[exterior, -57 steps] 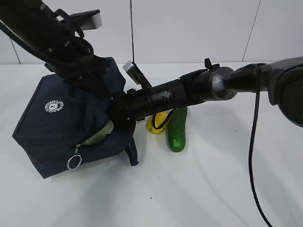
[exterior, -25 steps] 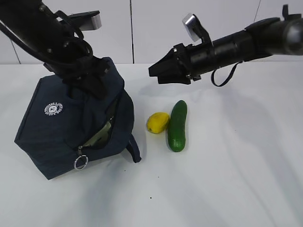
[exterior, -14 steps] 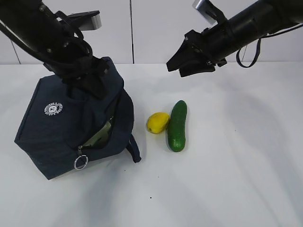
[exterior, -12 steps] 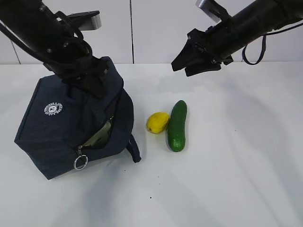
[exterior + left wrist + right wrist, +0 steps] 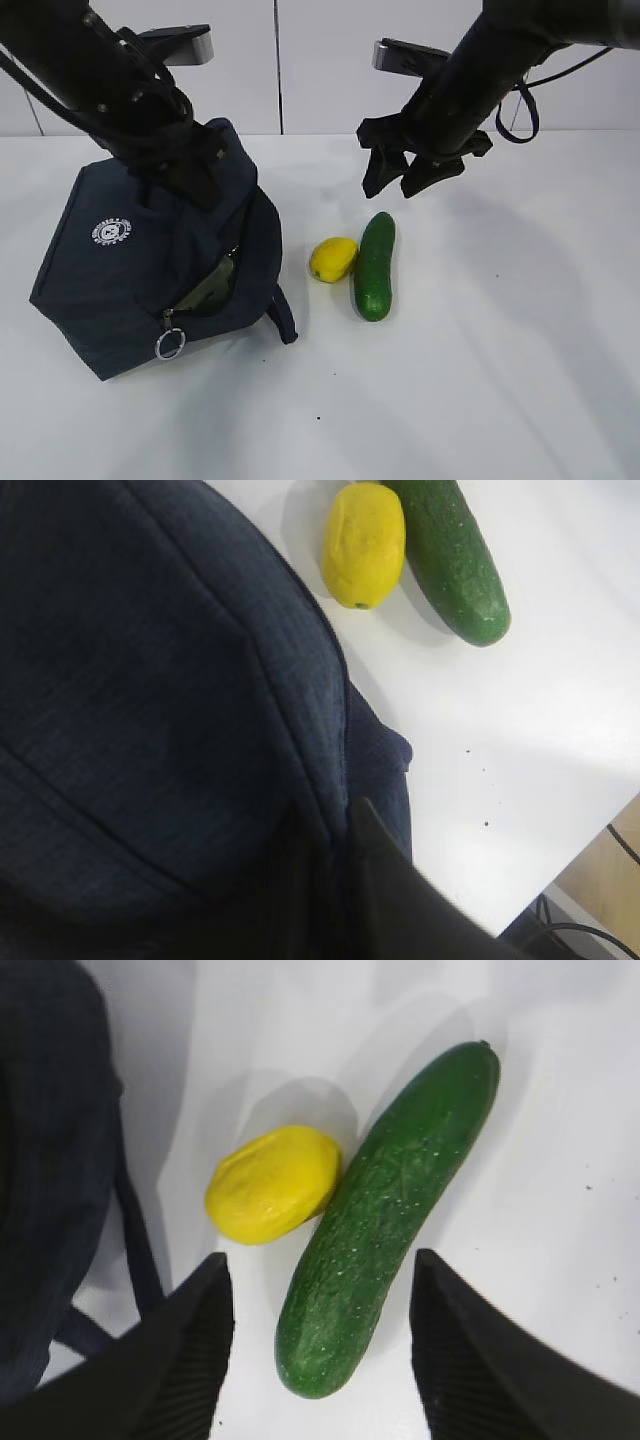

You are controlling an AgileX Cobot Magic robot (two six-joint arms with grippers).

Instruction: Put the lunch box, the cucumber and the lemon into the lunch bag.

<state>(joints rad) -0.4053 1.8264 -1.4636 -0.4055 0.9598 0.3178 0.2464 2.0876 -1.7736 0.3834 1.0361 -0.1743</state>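
Right end effector (image 5: 392, 183) hangs wide open above cucumber (image 5: 375, 265) & lemon (image 5: 333, 259) on worktop (image 5: 480, 350). Left end effector (image 5: 205, 170) pinched shut on lunch bag (image 5: 140, 270) top.

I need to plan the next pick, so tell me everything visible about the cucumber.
The cucumber is long, dark green, with glossy, finely pimpled skin and rounded ends, and looks whole. It lies flat on the white table, the lemon touching its side. The open right gripper hangs above it without contact.
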